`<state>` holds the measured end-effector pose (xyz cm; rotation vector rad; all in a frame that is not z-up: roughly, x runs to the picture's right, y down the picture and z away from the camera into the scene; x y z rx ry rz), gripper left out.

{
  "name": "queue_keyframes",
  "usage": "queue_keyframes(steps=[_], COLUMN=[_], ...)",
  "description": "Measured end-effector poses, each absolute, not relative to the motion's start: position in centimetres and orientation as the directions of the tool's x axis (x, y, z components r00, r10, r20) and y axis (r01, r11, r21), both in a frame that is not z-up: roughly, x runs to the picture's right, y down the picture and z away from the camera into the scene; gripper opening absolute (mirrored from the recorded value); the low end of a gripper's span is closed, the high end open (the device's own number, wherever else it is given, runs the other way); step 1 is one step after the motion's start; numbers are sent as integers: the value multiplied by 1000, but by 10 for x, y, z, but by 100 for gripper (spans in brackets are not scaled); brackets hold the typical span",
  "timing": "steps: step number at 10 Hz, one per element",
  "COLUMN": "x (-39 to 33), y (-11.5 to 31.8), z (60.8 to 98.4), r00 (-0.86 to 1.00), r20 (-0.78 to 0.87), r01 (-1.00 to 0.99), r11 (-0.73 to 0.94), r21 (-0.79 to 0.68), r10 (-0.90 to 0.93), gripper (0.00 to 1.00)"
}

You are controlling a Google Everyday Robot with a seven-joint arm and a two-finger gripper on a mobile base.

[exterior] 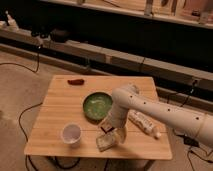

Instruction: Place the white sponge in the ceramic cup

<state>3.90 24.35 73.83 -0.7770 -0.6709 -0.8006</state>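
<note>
Wood table [60, 100] on bare floor [20, 85]; gripper [114, 131], jaws apart, over white sponge [105, 143]

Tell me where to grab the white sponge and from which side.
Grip the white sponge across its narrower width, coming straight down from above: it lies flat on the table, so only its thin side edges give purchase. The gripper, open, hangs close over it; the ceramic cup stands apart beside it.
</note>
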Motion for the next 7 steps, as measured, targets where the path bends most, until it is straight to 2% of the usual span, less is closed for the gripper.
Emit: queue_keyframes(steps=[7], x=[46], y=[280], z=[762], r00=[597], r20=[725], r01=[788], r11=[421], r21=[-450], r10=[-342], gripper=[80])
